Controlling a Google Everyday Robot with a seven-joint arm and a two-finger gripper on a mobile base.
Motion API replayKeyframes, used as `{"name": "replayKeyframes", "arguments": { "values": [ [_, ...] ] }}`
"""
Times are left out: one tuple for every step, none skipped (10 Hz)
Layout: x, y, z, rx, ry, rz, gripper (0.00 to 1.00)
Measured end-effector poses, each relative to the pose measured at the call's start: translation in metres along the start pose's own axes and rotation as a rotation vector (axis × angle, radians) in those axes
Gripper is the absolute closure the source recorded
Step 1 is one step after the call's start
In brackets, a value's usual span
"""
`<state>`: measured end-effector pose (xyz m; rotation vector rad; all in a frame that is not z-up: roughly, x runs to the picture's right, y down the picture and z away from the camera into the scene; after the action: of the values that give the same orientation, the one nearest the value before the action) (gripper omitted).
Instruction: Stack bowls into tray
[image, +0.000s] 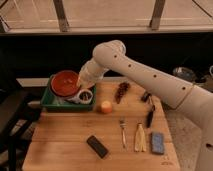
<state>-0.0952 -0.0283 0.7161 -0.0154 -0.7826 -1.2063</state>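
The orange-red bowl (65, 82) hangs slightly tilted over the left and back part of the green tray (49, 103), at the table's back left. My gripper (80, 90) reaches down from the white arm onto the bowl's right rim and is shut on it. The dark purple bowl is not visible; whether it lies under the orange-red one I cannot tell. A small white round cup (86, 95) sits at the tray's right end, just below the gripper.
On the wooden table (65, 135) lie a small orange fruit (105, 106), a dark red bunch (121, 91), a black tool (149, 114), a fork (122, 132), pale utensils (140, 138), a blue sponge (158, 142) and a black block (97, 146).
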Motion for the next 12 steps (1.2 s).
{"name": "replayKeyframes", "arguments": {
  "values": [
    [0.01, 0.013, 0.004, -0.006, -0.004, 0.02, 1.0],
    [0.022, 0.027, 0.01, -0.013, -0.007, 0.037, 1.0],
    [0.03, 0.032, 0.017, -0.016, -0.012, 0.041, 1.0],
    [0.039, 0.033, 0.027, -0.022, -0.019, 0.034, 1.0],
    [0.045, 0.032, 0.035, -0.023, -0.024, 0.026, 1.0],
    [0.054, 0.027, 0.046, -0.022, -0.03, 0.011, 1.0],
    [0.064, 0.026, 0.054, -0.021, -0.033, 0.001, 1.0],
    [0.074, 0.025, 0.063, -0.022, -0.037, -0.008, 1.0],
    [0.08, 0.024, 0.071, -0.02, -0.045, -0.017, 1.0],
    [0.084, 0.023, 0.08, -0.016, -0.054, -0.023, 0.99],
    [0.087, 0.027, 0.091, -0.007, -0.063, -0.021, 0.95],
    [0.09, 0.031, 0.101, 0.006, -0.072, -0.019, 0.85]
  ]
}}
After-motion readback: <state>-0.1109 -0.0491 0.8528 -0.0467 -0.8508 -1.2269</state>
